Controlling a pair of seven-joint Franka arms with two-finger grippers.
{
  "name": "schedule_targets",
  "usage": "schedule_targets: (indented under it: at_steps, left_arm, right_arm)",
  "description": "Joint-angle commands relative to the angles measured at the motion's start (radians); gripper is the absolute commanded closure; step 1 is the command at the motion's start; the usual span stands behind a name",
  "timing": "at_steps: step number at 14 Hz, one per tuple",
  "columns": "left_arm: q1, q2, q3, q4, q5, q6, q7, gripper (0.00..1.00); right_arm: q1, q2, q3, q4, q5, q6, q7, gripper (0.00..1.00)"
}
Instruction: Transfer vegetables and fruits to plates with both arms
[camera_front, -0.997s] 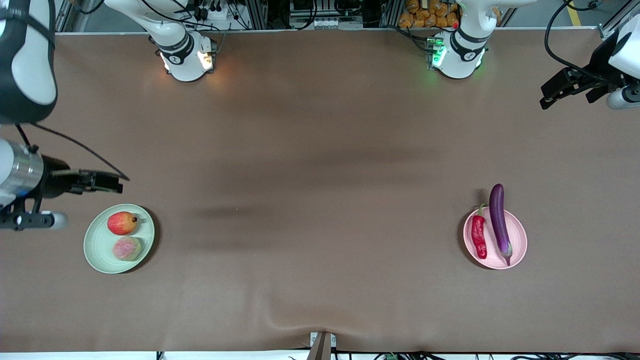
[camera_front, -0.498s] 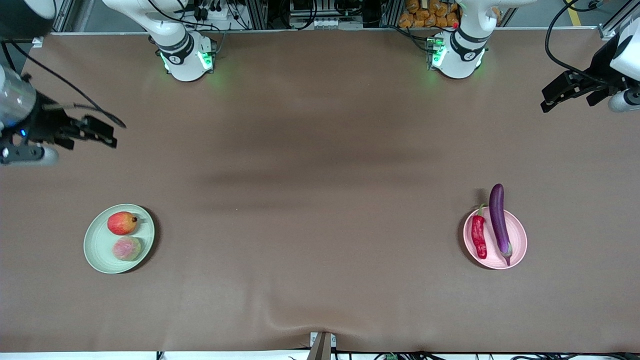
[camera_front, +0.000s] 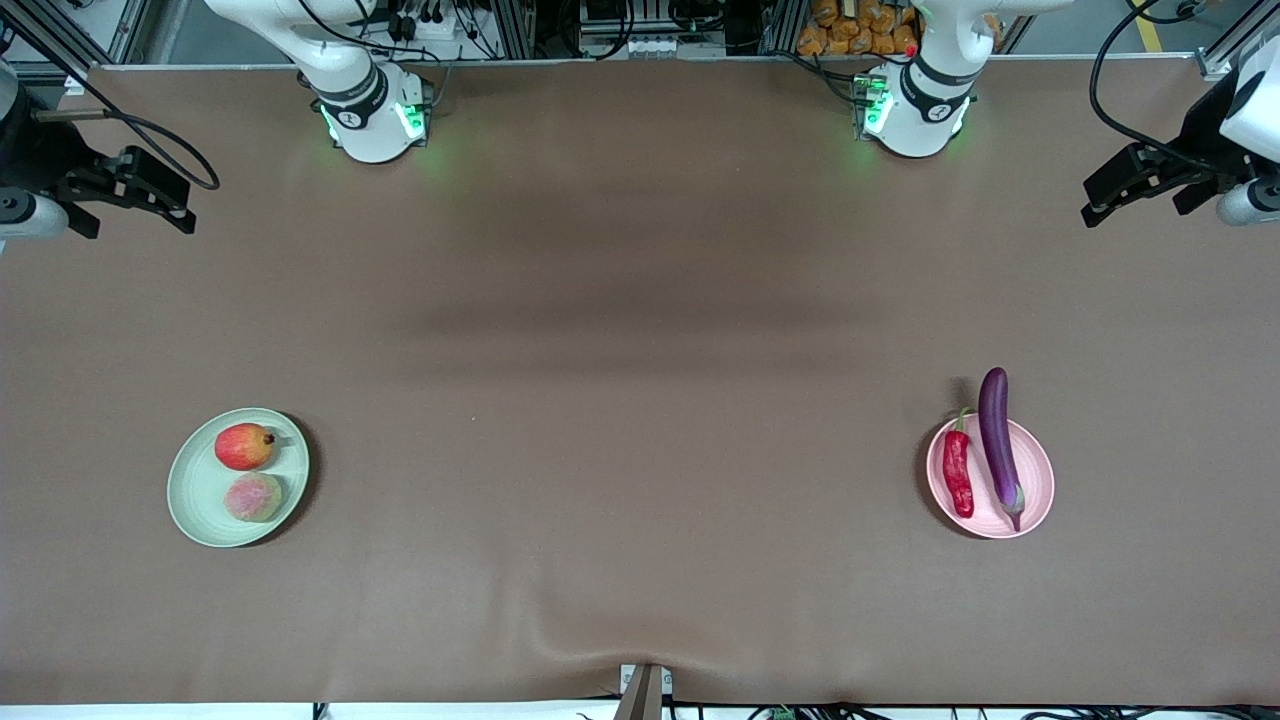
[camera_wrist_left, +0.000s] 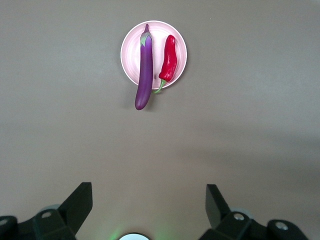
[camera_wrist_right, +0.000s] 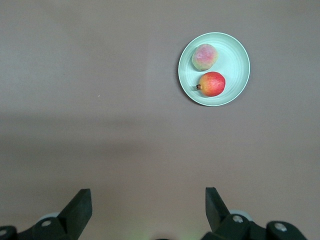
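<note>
- Fingers: we record both pairs spread wide and holding nothing. The left gripper (camera_front: 1135, 185) hangs over bare table at the left arm's end; the right gripper (camera_front: 130, 190) is over the table's edge at the right arm's end.
- Change: a second ago we had the right gripper high over the table near the pale green round matte plate (camera_front: 200, 500); it has since pulled up and away toward its base. The left gripper has barely shifted. We judge the transfer finished, both arms retreating to wait.
- Plates, two: the green one, and a pale pink round matte plate (camera_front: 1035, 480) toward the left arm's end.
- Fruits, two, both on the green plate: a small round red-yellow pomegranate (camera_front: 243, 446), and a dull pinkish-tan peach-like ball (camera_front: 254, 497) nearer the front camera.
- Vegetables, two, on the pink plate: a long slim glossy purple eggplant (camera_front: 997, 440), its tip overhanging the rim, and a shorter curved shiny red chili pepper (camera_front: 957, 473) beside it.
</note>
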Motion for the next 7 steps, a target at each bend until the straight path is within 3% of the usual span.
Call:
schedule_targets:
  at_steps: [1, 7]
  left_arm:
    - [0.003, -0.002, -0.005, 0.004, 0.004, -0.004, 0.012, 0.0]
    - [0.001, 0.023, -0.005, 0.031, 0.007, -0.01, 0.009, 0.0]
  right_arm:
    - [-0.003, -0.027, 0.002, -0.032, -0.029, 0.01, -0.026, 0.0]
    - [-0.006, -0.02, -0.001, -0.032, -0.023, -0.004, -0.013, 0.0]
